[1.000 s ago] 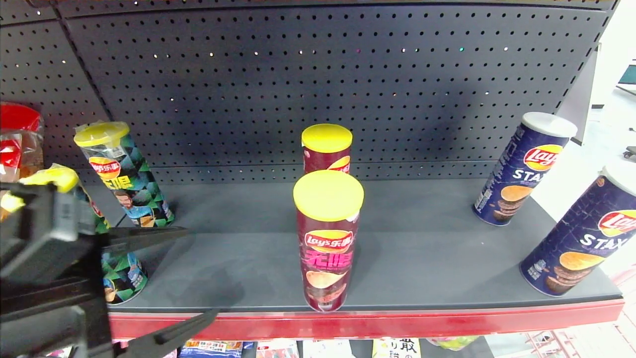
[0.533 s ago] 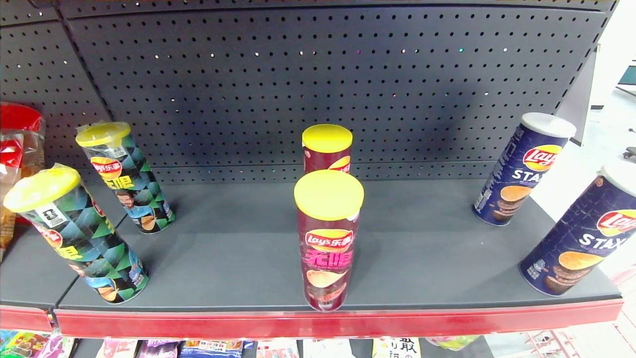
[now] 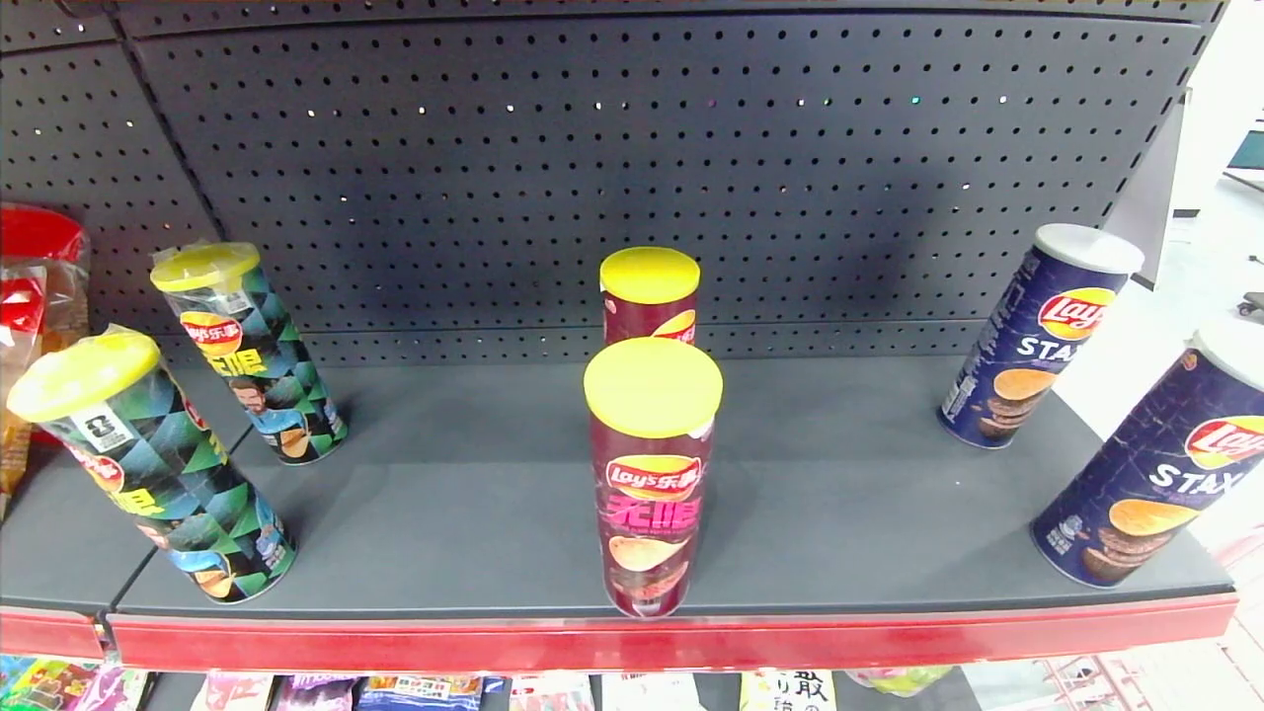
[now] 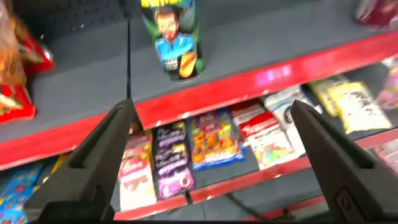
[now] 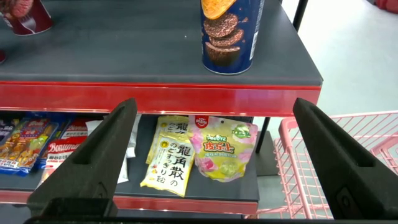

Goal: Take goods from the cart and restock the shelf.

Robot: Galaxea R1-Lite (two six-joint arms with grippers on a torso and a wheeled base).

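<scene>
Shelf deck, dark grey with a red front lip, carries six cans in three columns, each two deep.

1. Nearest: my left gripper and right gripper sit low before the lip, jaws spread wide, nothing held. The pink cart is beside the right gripper; its load cannot be seen.
2. Front row: front green can, front maroon can, front blue can, all near the lip.
3. Rear row: rear green can, rear maroon can, rear blue can, near the pegboard.

Orientation: every can stands on its base, long axis vertical, lid up, label facing me.

Status, as judged: partly stocked. Wide bare deck separates the columns. With both grippers empty, the next step is a pick from the cart.
</scene>
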